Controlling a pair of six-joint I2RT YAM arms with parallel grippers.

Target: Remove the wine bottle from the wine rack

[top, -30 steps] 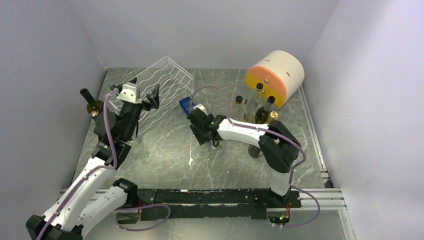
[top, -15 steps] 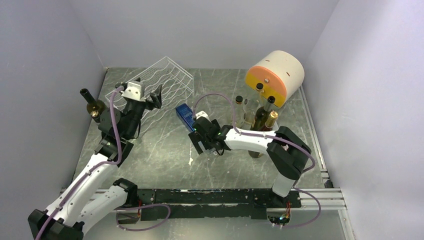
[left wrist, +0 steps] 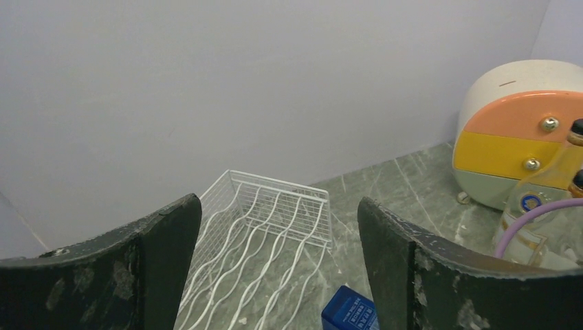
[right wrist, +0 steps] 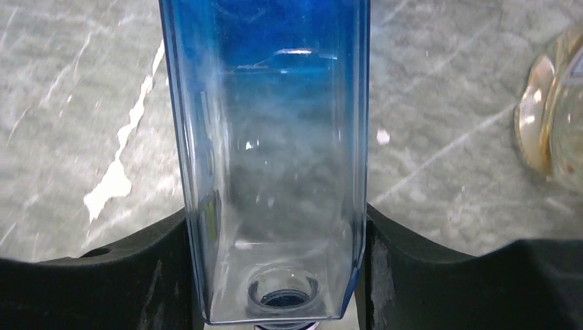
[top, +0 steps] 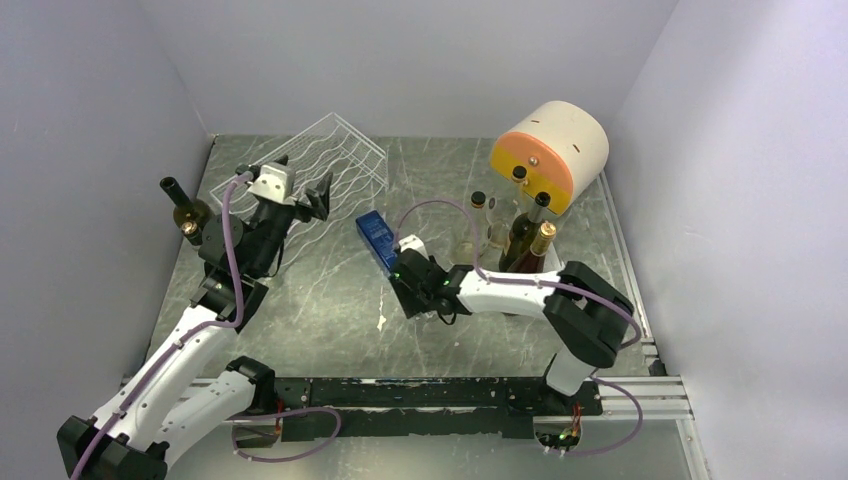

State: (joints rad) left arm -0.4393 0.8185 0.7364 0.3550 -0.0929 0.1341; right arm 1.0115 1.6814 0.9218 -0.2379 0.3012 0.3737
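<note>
The wine bottle (top: pixel 377 238) is a blue, square-sided glass bottle, held off to the right of the wine rack (top: pixel 325 160) over the marbled table. My right gripper (top: pixel 405 272) is shut on its neck end. In the right wrist view both pads press the flat sides of the wine bottle (right wrist: pixel 268 137) around my right gripper (right wrist: pixel 275 220). My left gripper (top: pixel 300 180) hangs open and holds nothing above the near side of the white wire wine rack (left wrist: pixel 261 227). The left wrist view shows the left gripper (left wrist: pixel 277 206) with the wine bottle's base (left wrist: pixel 350 313) below it.
A round cream cabinet with orange and yellow drawers (top: pixel 550 150) stands back right. Several upright bottles (top: pixel 510 230) cluster in front of it, close to the right arm. A dark bottle (top: pixel 180 205) stands by the left wall. Grey walls enclose three sides.
The right gripper has carried the blue bottle away from the rack's edge, toward the near side and slightly right. The left gripper has shifted a little to the right over the rack.
</note>
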